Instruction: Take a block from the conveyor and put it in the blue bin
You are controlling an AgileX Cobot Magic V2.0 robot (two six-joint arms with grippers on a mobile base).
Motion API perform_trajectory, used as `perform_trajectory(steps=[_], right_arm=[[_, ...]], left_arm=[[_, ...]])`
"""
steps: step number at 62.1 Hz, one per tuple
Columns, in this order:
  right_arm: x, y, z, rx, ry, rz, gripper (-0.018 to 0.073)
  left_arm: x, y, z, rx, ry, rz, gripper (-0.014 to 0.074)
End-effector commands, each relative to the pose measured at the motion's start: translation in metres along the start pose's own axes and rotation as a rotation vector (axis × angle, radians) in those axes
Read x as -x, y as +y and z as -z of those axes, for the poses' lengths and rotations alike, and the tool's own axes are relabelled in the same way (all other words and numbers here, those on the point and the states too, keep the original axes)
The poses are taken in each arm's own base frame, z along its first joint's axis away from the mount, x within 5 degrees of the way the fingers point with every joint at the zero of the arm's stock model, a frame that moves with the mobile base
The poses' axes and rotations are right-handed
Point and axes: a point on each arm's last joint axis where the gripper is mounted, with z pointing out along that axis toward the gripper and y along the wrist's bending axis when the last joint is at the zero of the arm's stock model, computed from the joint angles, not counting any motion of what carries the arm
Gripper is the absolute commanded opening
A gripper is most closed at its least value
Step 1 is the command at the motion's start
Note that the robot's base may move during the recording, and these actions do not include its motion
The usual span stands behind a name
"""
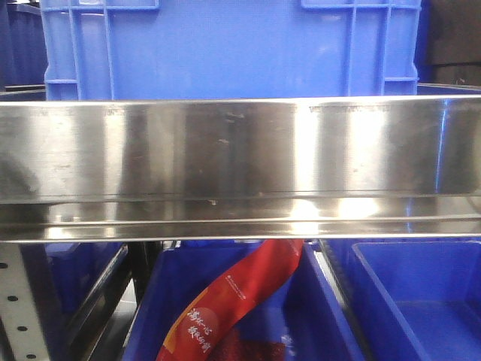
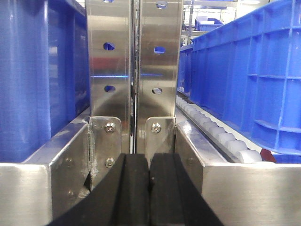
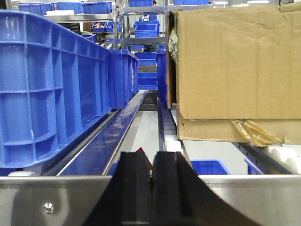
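Left gripper (image 2: 149,188) and right gripper (image 3: 151,188): jaws together, empty. No block in view ahead (handling, grasp point unjudgeable).

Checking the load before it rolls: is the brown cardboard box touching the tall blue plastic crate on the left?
Apart. The right wrist view shows an open lane between the brown cardboard box and the tall blue plastic crate.

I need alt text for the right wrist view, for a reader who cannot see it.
Two black gripper fingers, closed together, sit low in the centre above a shiny steel rail. A row of large blue plastic crates runs along the left, and a brown cardboard box rests on white rollers at the right.
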Motion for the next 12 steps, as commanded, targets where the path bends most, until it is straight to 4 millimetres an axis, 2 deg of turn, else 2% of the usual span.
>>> perform_trajectory(steps=[1,12], right_arm=[[0.0011,-0.0002,0.0002,-0.003,-0.019,0.006,-0.0162],[0.0011,-0.0002,0.0002,-0.003,-0.019,0.006,-0.0162]], left_arm=[[0.0018,0.0001,0.0005,0.002,-0.021,0.009,-0.0111],[0.0018,0.0001,0.0005,0.002,-0.021,0.009,-0.0111]])
